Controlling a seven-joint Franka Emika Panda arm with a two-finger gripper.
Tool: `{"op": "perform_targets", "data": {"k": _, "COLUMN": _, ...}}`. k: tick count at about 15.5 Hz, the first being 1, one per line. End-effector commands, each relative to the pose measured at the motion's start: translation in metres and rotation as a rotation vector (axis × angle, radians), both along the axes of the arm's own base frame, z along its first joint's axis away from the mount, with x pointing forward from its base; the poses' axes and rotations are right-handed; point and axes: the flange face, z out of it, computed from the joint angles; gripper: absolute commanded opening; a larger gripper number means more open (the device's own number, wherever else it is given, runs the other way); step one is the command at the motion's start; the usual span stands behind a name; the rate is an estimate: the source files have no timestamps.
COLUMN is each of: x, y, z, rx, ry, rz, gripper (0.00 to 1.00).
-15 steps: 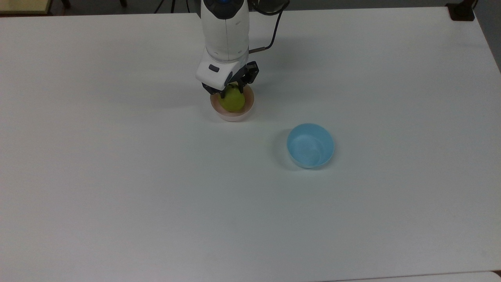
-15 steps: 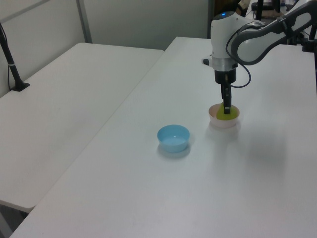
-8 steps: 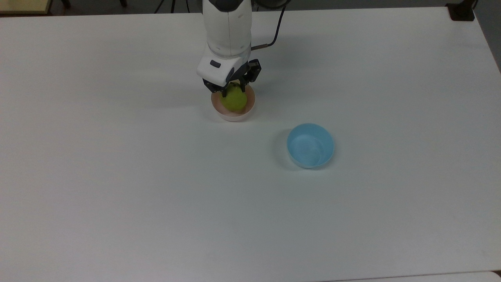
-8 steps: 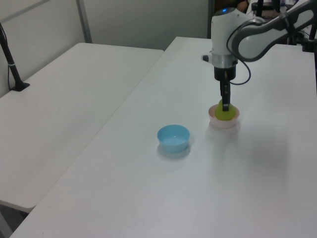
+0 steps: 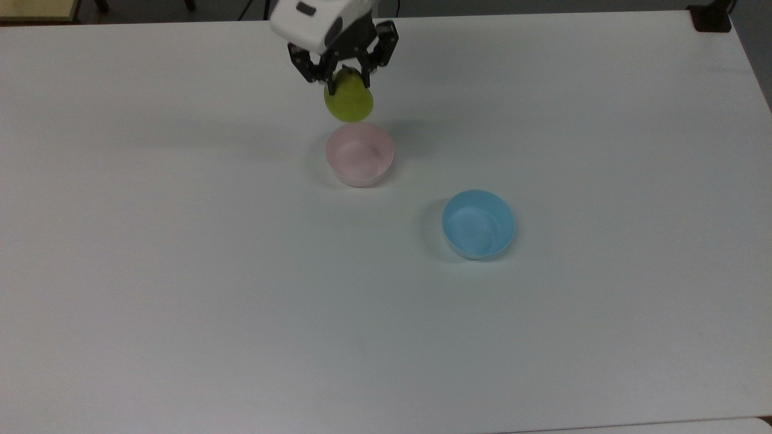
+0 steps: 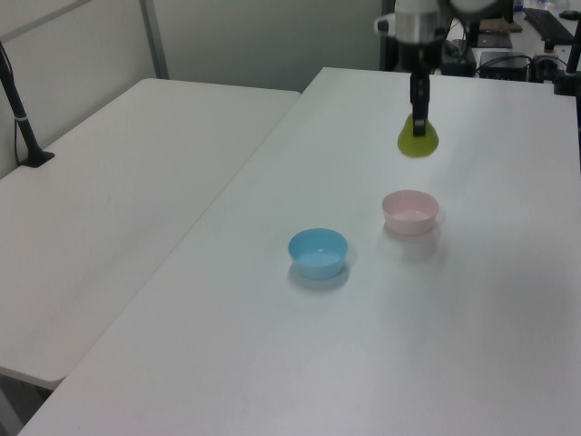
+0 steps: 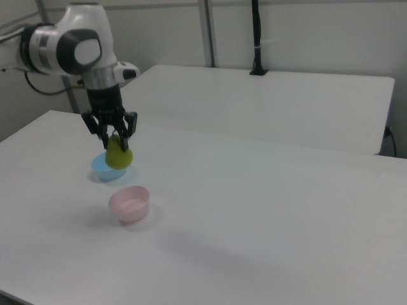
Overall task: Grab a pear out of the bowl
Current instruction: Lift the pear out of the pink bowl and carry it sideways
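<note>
The yellow-green pear (image 5: 348, 101) (image 6: 418, 140) (image 7: 118, 155) hangs in the air well above the table, held at its narrow top. My gripper (image 5: 344, 75) (image 6: 418, 123) (image 7: 116, 141) is shut on the pear. The pale pink bowl (image 5: 360, 154) (image 6: 410, 211) (image 7: 130, 204) stands below it on the white table with nothing inside.
A light blue bowl (image 5: 479, 224) (image 6: 319, 252) (image 7: 104, 170) stands on the table a short way from the pink one, toward the top view's lower right. A second white table (image 6: 109, 173) adjoins on the left view's left, with a black post (image 6: 20, 113) on it.
The gripper has risen steeply with the pear, lifting it out of the pink bowl. The bowl stays in place and now holds nothing.
</note>
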Motion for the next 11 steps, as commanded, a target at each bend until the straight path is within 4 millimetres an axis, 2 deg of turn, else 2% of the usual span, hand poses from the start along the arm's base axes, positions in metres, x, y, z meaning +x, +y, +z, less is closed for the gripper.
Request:
{"op": "perform_targets", "data": {"k": 1, "x": 0.003, "y": -0.012, "z": 0.039, "rx": 0.035, "ry": -0.005, "rz": -0.045, "gripper": 0.00}}
{"op": "perform_targets", "data": {"k": 3, "x": 0.006, "y": -0.037, "z": 0.049, "rx": 0.035, "ry": -0.027, "rz": -0.070, "gripper": 0.00}}
{"op": "perform_targets", "data": {"k": 5, "x": 0.012, "y": -0.070, "z": 0.057, "rx": 0.036, "ry": -0.052, "rz": -0.065, "gripper": 0.00}}
{"op": "perform_targets", "data": {"k": 7, "x": 0.013, "y": -0.115, "z": 0.062, "rx": 0.031, "ry": -0.071, "rz": -0.066, "gripper": 0.00}}
{"op": "perform_targets", "data": {"k": 8, "x": 0.013, "y": -0.140, "z": 0.060, "rx": 0.030, "ry": -0.073, "rz": -0.060, "gripper": 0.00}}
{"op": "perform_targets", "data": {"k": 10, "x": 0.016, "y": -0.171, "z": 0.054, "rx": 0.021, "ry": -0.071, "rz": -0.030, "gripper": 0.00}}
{"op": "perform_targets", "data": {"k": 11, "x": 0.013, "y": -0.196, "z": 0.048, "rx": 0.020, "ry": -0.066, "rz": -0.042, "gripper": 0.00}}
